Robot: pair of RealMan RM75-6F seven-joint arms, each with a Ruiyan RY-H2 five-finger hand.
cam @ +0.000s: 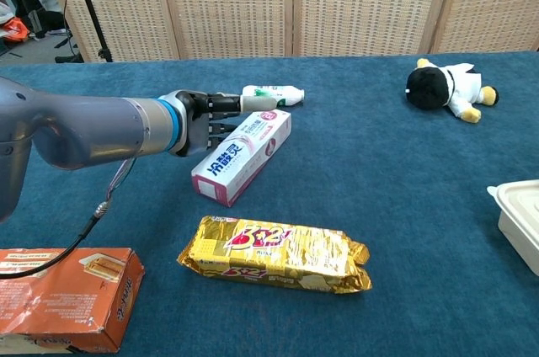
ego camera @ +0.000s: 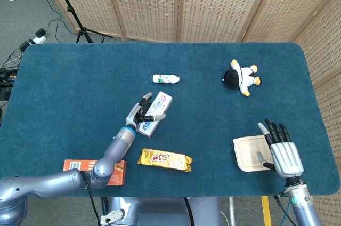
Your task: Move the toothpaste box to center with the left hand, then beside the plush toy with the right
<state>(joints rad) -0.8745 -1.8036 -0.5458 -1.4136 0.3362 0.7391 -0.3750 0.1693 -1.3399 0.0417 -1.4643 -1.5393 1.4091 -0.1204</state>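
Table cover (ego camera: 213, 124): matt blue cloth | toothpaste box (cam: 242, 155): smooth printed card | biscuit packet (cam: 274, 253): glossy gold foil | plush toy (ego camera: 242, 77): soft fabric | left arm (cam: 76, 134): satin grey metal | screen (ego camera: 160, 2): woven wood panels

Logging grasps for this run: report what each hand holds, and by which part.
The left hand holds nothing; it pushes the toothpaste box by its upper long side, thumb lying over the top. The right hand holds nothing, hovering open beside the white container.

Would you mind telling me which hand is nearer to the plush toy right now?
The right hand: it rests by the white container, straight below the plush toy. The left hand pushes the toothpaste box, far across the table.
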